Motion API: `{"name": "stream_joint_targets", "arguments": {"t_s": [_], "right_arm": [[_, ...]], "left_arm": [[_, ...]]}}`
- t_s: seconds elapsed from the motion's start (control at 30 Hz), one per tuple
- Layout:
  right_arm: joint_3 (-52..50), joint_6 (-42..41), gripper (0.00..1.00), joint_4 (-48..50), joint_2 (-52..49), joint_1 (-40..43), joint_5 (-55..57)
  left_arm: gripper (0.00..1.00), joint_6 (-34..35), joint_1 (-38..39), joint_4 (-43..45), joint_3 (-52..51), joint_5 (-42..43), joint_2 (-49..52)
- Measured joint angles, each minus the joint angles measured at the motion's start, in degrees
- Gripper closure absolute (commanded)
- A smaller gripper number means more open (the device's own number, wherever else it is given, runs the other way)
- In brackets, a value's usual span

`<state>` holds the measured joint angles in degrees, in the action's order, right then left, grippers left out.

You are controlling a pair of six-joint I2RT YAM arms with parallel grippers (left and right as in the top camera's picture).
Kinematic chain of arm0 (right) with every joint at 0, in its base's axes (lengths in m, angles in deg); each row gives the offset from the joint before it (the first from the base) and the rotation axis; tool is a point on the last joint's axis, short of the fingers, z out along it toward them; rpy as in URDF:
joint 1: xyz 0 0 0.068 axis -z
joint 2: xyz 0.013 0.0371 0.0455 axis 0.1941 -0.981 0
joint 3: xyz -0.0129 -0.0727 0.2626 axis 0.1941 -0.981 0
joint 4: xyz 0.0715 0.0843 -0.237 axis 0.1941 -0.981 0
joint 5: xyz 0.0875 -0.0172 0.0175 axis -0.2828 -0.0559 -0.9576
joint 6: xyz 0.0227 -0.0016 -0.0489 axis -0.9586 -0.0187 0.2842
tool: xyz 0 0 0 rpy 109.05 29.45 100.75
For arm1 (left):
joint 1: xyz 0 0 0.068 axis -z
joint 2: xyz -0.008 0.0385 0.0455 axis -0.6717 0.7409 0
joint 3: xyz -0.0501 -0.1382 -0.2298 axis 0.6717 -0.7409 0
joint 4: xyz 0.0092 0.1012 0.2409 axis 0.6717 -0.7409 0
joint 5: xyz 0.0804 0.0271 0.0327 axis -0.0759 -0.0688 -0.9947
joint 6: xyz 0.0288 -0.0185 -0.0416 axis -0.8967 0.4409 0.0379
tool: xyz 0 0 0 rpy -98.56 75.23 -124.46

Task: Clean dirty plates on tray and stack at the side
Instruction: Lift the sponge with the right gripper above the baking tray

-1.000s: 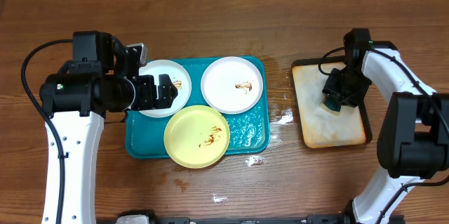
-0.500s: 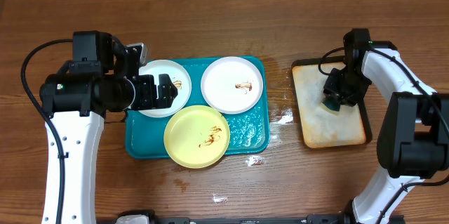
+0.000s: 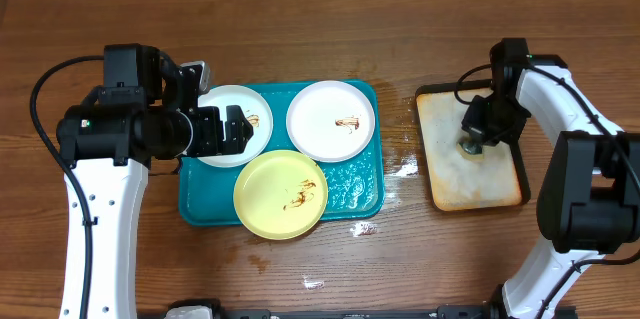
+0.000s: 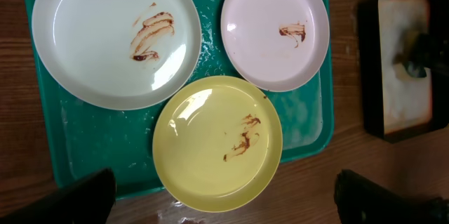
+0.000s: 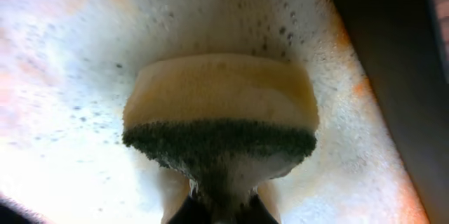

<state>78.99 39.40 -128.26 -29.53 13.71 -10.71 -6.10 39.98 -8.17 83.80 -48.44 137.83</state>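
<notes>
Plates (image 3: pixel 331 119) wait unwiped, none stacked at the side yet; the wooden desk (image 3: pixel 300 19) carries two trays, one teal tray (image 3: pixel 357 187) holding all three plates and one black-rimmed tray (image 3: pixel 500 187) with a stained whitish bottom well to its right; of the plates two are white (image 4: pixel 91 41) (image 4: pixel 275 6) and one pale yellow (image 4: pixel 203 147), each with one brown smear; the left claw (image 3: pixel 228 129) hangs released over the left white plate; the right claw (image 5: pixel 223 206) is clenched on the one sponge (image 5: pixel 221 101), yellow with a green scouring face, down in the black-rimmed tray. Fetching the sponge looks like the step in hand; next it must lift, cross to the teal tray and meet a smear.
</notes>
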Motion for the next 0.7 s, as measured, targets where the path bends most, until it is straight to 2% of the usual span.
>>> {"name": "stream_joint_targets", "arguments": {"t_s": [0.07, 0.2, 0.3, 0.4, 0.5, 0.57, 0.63, 0.67, 0.7], "right_arm": [[0.83, 0.04, 0.96, -1.29, -0.07, 0.0, 0.04], [3.96, 0.15, 0.96, -4.85, -0.22, 0.0, 0.26], [7.5, 0.17, 0.96, -7.5, -0.26, 0.0, 0.46], [10.75, 0.15, 0.96, -10.05, -0.26, 0.0, 0.46], [12.22, 0.17, 0.96, -11.43, -0.26, 0.0, 0.48], [12.37, 0.13, 0.96, -12.11, -0.26, 0.0, 0.48], [12.37, 0.13, 0.96, -12.46, -0.26, 0.0, 0.48], [12.37, 0.15, 0.96, -12.48, -0.26, 0.0, 0.44], [12.37, 0.15, 0.96, -12.48, -0.26, 0.0, 0.46]], "left_arm": [[0.0, 0.0, 0.0, 0.02, 0.0, 0.0, 0.0], [0.1, -0.02, 0.0, 0.09, 0.0, 0.0, 0.0], [0.28, 0.13, 0.0, 0.2, 0.0, -0.02, 0.0], [0.34, -0.11, 0.0, 0.22, 0.0, -0.2, 0.0], [0.37, -0.15, 0.0, -0.04, 0.0, -0.2, 0.0], [0.34, -0.17, 0.0, -0.28, 0.0, -0.2, 0.0], [0.26, -0.24, 0.0, -0.22, 0.0, -0.22, 0.0], [0.28, -0.28, 0.0, -0.2, 0.0, -0.2, 0.0], [0.51, -0.04, 0.0, -0.22, 0.0, -0.2, 0.0]]}}
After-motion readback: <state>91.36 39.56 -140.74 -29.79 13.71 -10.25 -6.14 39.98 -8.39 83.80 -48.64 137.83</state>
